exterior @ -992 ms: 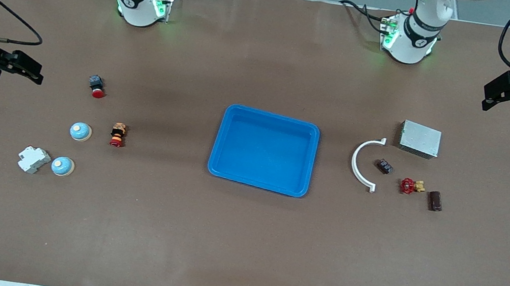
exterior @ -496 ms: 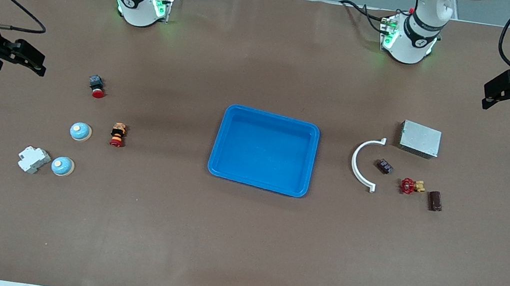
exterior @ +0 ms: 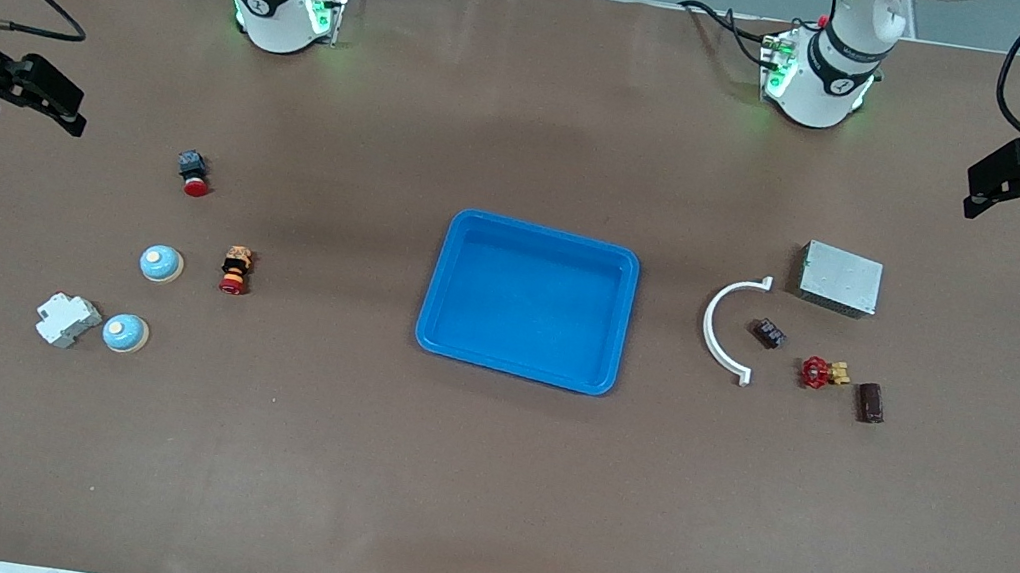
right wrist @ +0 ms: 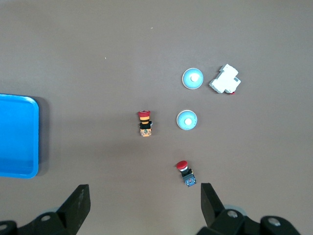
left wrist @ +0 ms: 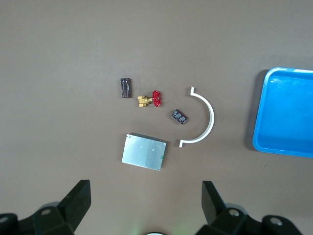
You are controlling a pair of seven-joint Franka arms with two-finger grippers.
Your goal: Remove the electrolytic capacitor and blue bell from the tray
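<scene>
The capacitor (exterior: 871, 402), a dark brown cylinder, lies toward the left arm's end of the table; it also shows in the left wrist view (left wrist: 125, 88). Two blue dome bells (exterior: 161, 263) (exterior: 125, 332) sit toward the right arm's end and show in the right wrist view (right wrist: 187, 120) (right wrist: 192, 78). My left gripper (exterior: 974, 192) (left wrist: 145, 192) is open and empty, high over the table near the metal box. My right gripper (exterior: 73, 112) (right wrist: 145, 196) is open and empty, high over the table near the red push button. The blue tray (exterior: 544, 230) in the middle is empty.
Beside the capacitor are a red-handled valve (exterior: 821, 372), a small black component (exterior: 770, 334), a white curved piece (exterior: 726, 327) and a metal box (exterior: 840, 278). Near the bells are a red push button (exterior: 194, 174), a second button switch (exterior: 235, 271) and a white breaker (exterior: 66, 319).
My right gripper has drifted a little toward the base side of the table. The left gripper has barely moved. Nothing on the table has moved.
</scene>
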